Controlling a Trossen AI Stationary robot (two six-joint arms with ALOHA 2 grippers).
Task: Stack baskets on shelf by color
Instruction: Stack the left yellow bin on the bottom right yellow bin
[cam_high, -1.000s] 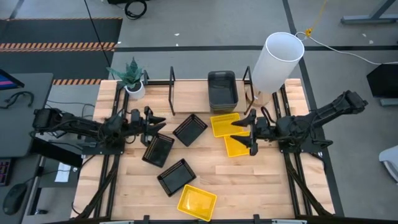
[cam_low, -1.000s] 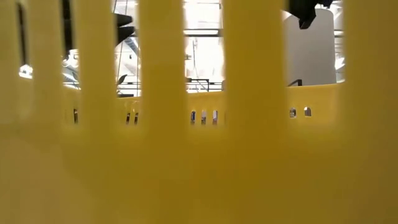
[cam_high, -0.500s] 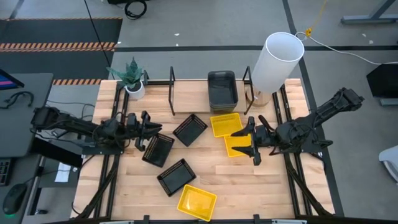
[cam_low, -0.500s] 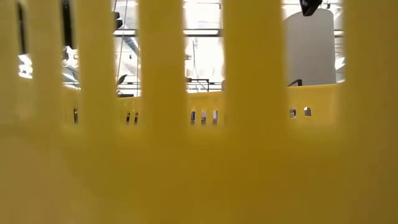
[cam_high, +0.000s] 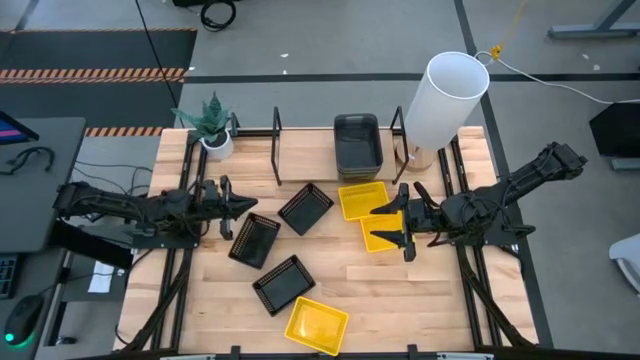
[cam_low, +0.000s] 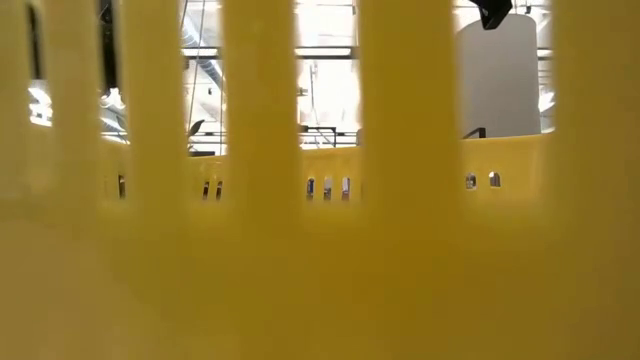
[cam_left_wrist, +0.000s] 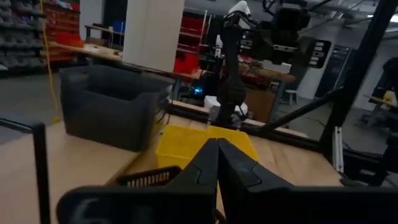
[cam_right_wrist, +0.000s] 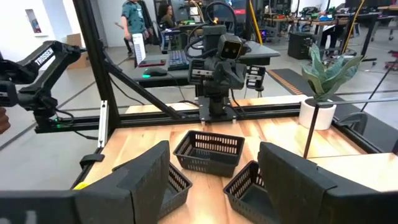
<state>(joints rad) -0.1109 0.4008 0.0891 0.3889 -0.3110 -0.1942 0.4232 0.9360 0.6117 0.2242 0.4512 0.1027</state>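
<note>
Three black slatted baskets (cam_high: 305, 207), (cam_high: 255, 240), (cam_high: 283, 283) lie on the table's left half. Two yellow baskets (cam_high: 362, 198), (cam_high: 378, 235) overlap at the centre right, and a third (cam_high: 317, 325) sits at the near edge, filling the low view (cam_low: 320, 250). Dark grey baskets (cam_high: 357, 143) stand stacked on the shelf (cam_high: 310, 160) at the far edge. My left gripper (cam_high: 235, 205) is shut with nothing in it, left of the black baskets. My right gripper (cam_high: 395, 225) hangs open over the nearer of the overlapping yellow baskets, touching nothing.
A tall white cylinder (cam_high: 445, 100) stands at the far right beside the shelf's black upright (cam_high: 397, 130). A potted plant (cam_high: 213, 125) stands at the far left corner. Bare tabletop lies at the near right (cam_high: 420, 300) and near left.
My left gripper has shut with nothing in it and drawn back toward the table's left edge, away from the black baskets. My right gripper has shifted a little toward the near edge over the yellow baskets, staying open. No basket has moved.
</note>
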